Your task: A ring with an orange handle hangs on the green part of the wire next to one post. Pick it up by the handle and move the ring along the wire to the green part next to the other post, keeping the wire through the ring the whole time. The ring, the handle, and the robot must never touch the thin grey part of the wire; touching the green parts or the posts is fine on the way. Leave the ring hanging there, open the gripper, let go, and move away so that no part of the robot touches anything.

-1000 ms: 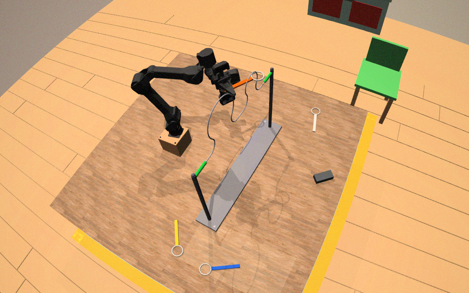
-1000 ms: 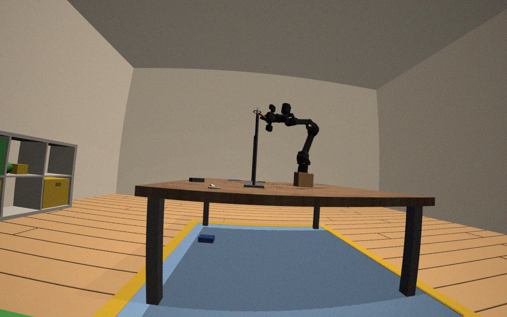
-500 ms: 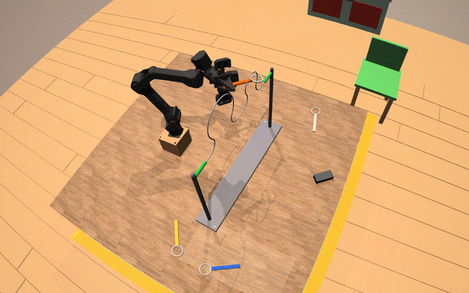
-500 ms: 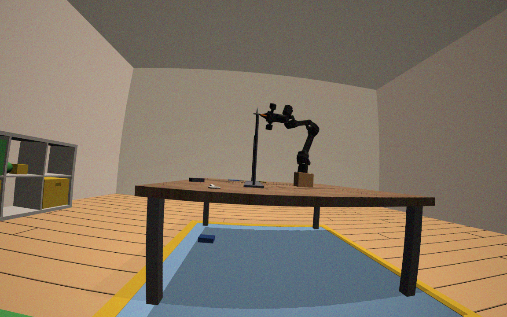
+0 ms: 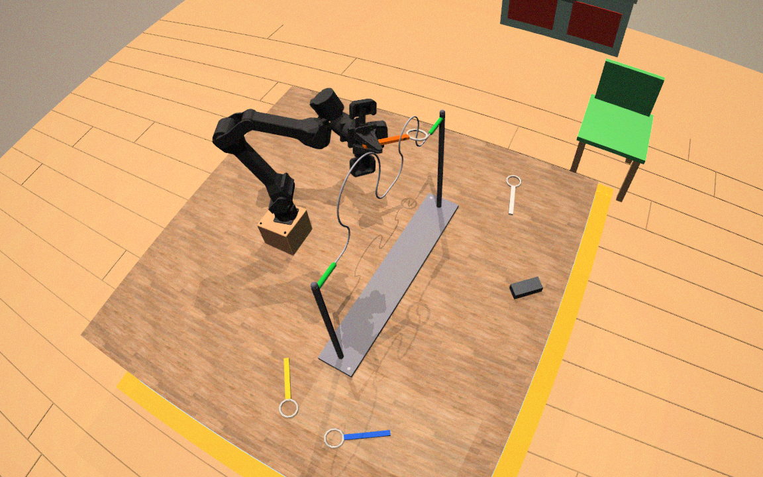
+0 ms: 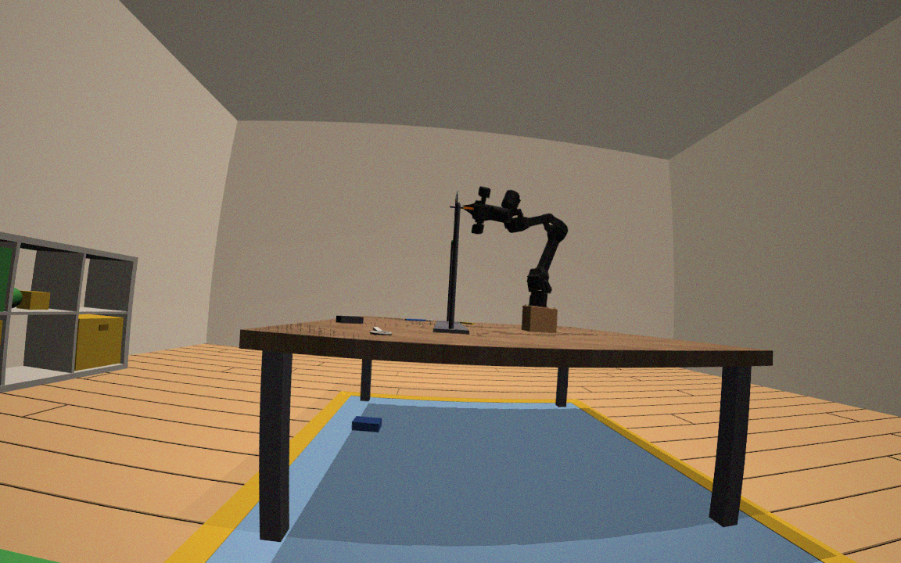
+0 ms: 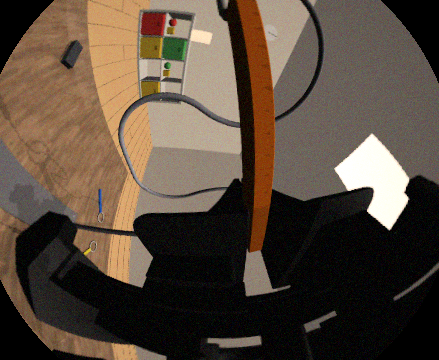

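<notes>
My gripper (image 5: 374,144) (image 7: 240,183) is shut on the orange handle (image 5: 394,140) (image 7: 262,105), which points out toward the far post (image 5: 440,165). The pale ring (image 5: 417,140) lies nearly level around the curl of the grey wire (image 5: 338,204) (image 7: 120,132), just beside the far green part (image 5: 435,125). Whether the ring touches the wire cannot be told; the wrist view cuts off most of it. The other green part (image 5: 326,274) is at the near post (image 5: 326,320). The wire dips and rises close to my fingers in the top view; the gap is unclear.
The posts stand on a grey base plate (image 5: 402,264). A white-handled ring (image 5: 511,199), a dark block (image 5: 526,287), a yellow-handled ring (image 5: 287,379) and a blue-handled ring (image 5: 367,434) lie on the table. A green chair (image 5: 615,127) stands beyond the table.
</notes>
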`<state>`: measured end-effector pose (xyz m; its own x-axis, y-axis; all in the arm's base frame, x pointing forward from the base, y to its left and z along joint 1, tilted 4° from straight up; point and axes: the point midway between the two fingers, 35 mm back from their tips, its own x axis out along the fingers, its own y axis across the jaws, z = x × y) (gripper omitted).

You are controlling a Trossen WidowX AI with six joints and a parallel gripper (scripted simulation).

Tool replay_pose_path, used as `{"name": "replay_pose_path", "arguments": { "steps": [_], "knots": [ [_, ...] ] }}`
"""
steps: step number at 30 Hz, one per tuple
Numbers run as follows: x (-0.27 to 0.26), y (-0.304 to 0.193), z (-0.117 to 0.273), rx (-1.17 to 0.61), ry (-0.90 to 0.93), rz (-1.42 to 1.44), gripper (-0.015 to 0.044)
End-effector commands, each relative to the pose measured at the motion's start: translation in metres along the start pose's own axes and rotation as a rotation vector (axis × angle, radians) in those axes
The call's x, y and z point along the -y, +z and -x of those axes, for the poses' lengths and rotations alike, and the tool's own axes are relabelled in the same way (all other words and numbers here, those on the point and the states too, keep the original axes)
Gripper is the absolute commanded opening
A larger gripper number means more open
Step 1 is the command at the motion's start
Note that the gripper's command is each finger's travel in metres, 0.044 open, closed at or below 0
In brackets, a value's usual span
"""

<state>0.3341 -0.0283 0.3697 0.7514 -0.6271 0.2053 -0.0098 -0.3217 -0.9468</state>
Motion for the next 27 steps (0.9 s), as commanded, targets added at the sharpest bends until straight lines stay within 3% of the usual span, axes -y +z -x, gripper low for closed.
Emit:
{"name": "replay_pose_path", "arguments": {
  "steps": [1, 27],
  "knots": [
    [-0.007, -0.001, 0.001, -0.004, 0.014, -0.034, -0.015],
    [-0.087, 0.021, 0.023, -0.066, 0.281, -0.507, -0.015]
  ]
}}
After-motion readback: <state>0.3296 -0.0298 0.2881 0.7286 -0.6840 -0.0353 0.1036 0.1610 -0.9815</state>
